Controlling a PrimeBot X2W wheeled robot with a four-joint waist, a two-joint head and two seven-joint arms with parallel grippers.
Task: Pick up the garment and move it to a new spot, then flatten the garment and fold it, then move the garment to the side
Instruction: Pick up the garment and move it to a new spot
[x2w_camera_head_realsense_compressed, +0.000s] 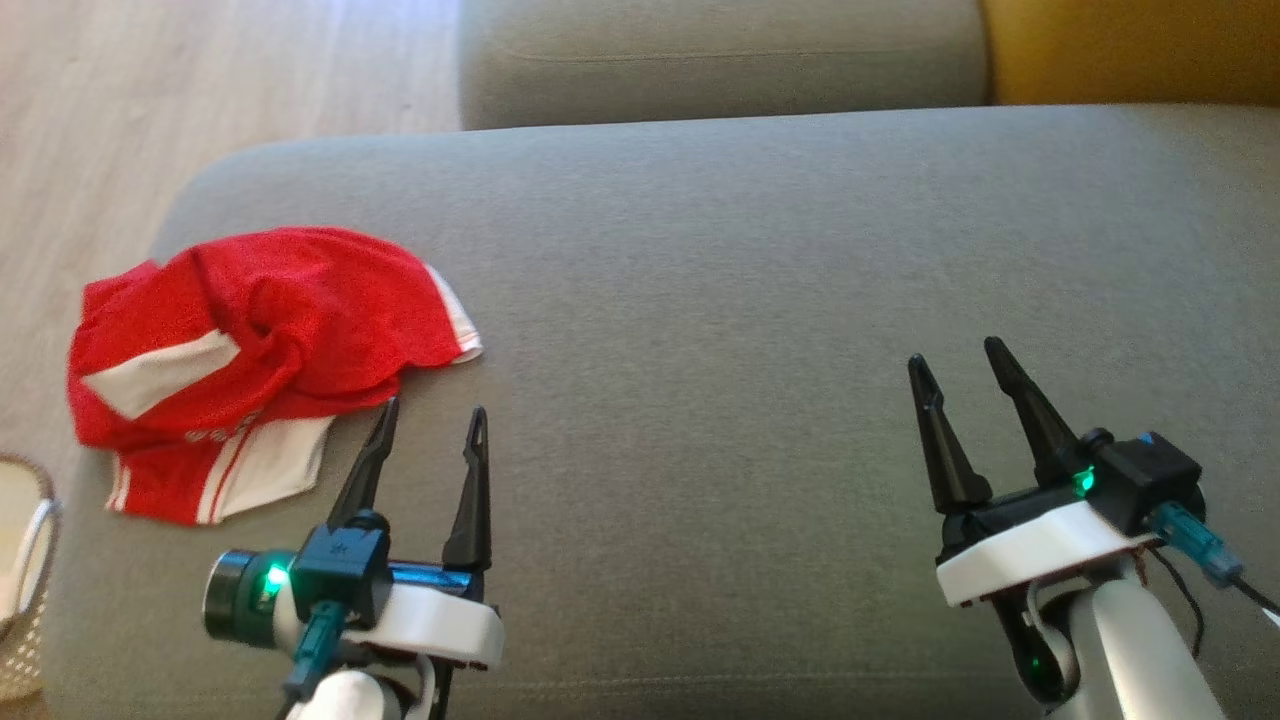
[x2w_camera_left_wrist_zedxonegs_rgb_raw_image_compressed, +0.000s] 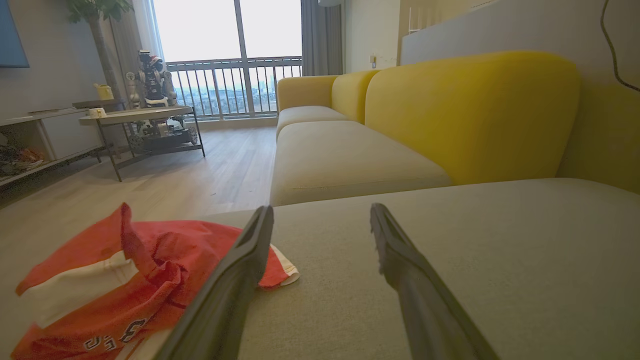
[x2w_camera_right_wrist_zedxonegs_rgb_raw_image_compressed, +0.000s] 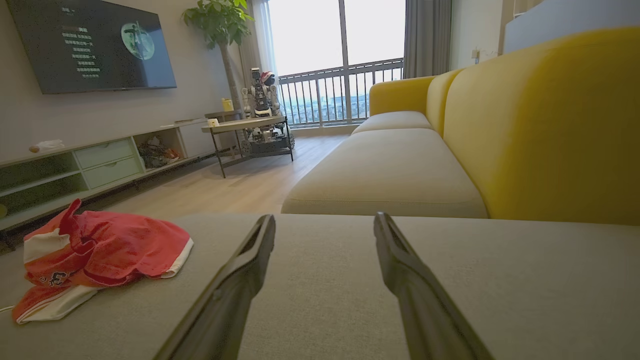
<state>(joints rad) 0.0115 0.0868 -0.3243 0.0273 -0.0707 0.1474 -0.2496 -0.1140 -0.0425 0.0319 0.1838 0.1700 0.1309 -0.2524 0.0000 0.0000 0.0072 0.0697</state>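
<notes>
L hand (x2w_camera_head_realsense_compressed: 435, 405), R hand (x2w_camera_head_realsense_compressed: 953, 351) open, empty. Garment (x2w_camera_head_realsense_compressed: 270, 330) bunched just ahead-left of L hand, by sofa (x2w_camera_head_realsense_compressed: 750, 300) edge: sloppy pinch could shove it off.

so it's a big grey sofa cushion (x2w_camera_head_realsense_compressed: 760, 300), with a crumpled red and white garment (x2w_camera_head_realsense_compressed: 250, 350) lying near its left edge

Red-and-white garment (x2w_camera_head_realsense_compressed: 260, 360) lies crumpled at the grey cushion's (x2w_camera_head_realsense_compressed: 750, 300) left end.

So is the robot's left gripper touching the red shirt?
Cannot tell. In the head view, one fingertip of the left gripper sits right at the edge of the red shirt, but could be hovering above.
</notes>
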